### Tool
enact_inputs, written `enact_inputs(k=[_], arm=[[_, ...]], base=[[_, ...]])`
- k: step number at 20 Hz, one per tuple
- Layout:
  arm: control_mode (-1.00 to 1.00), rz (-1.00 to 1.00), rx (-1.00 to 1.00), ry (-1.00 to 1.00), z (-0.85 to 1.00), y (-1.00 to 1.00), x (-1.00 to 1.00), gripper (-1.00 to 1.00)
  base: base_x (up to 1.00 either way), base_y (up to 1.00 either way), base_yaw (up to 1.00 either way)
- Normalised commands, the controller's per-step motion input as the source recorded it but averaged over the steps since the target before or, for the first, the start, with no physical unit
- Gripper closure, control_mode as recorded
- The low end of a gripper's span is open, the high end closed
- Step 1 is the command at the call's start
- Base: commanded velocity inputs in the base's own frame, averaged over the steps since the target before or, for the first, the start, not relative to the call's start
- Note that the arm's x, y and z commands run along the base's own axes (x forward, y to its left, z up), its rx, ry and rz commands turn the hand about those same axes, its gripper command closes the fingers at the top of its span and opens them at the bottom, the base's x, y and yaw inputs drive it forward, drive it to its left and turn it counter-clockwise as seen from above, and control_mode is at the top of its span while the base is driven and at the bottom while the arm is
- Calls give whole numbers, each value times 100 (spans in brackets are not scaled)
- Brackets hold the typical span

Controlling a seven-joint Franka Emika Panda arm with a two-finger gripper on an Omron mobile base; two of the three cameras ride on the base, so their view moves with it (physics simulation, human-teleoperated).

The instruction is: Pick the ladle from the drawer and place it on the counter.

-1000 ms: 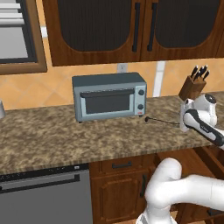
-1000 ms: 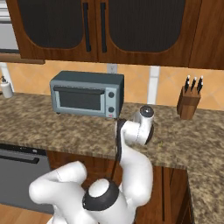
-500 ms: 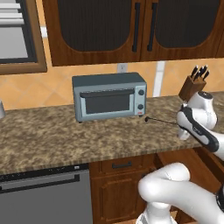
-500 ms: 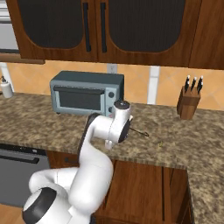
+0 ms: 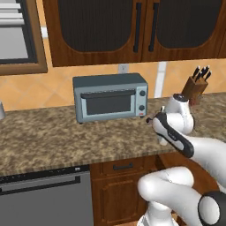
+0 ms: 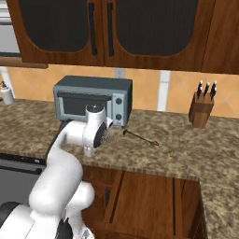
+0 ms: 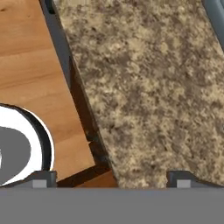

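The ladle (image 6: 140, 137) lies flat on the speckled stone counter (image 6: 196, 149), in front and to the right of the toaster oven. My gripper (image 6: 89, 150) hangs over the counter's front edge, well left of the ladle, pointing down. In the hand view the gripper (image 7: 113, 178) stands open, its fingertips (image 7: 43, 177) wide apart with nothing between them, above the counter (image 7: 157, 96) and brown wood. The drawer (image 6: 144, 200) stands pulled out below the counter edge. The arm (image 5: 174, 132) covers the ladle's spot in the left base view.
A grey toaster oven (image 6: 92, 99) stands at the back of the counter, a wooden knife block (image 6: 201, 108) to the right. A dishwasher front (image 5: 44, 198) and a shut drawer with a black bar handle (image 5: 122, 167) sit below. Dark upper cabinets (image 6: 107, 28) hang above.
The arm has swung left along the counter, away from the ladle, and the hand has tipped down over the front edge. The ladle stays still on the counter.
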Motion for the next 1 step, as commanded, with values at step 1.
enact_inputs(k=[1], arm=[[-100,-4,-5,0,0,100,22,-100]], base=[[0,0,0]])
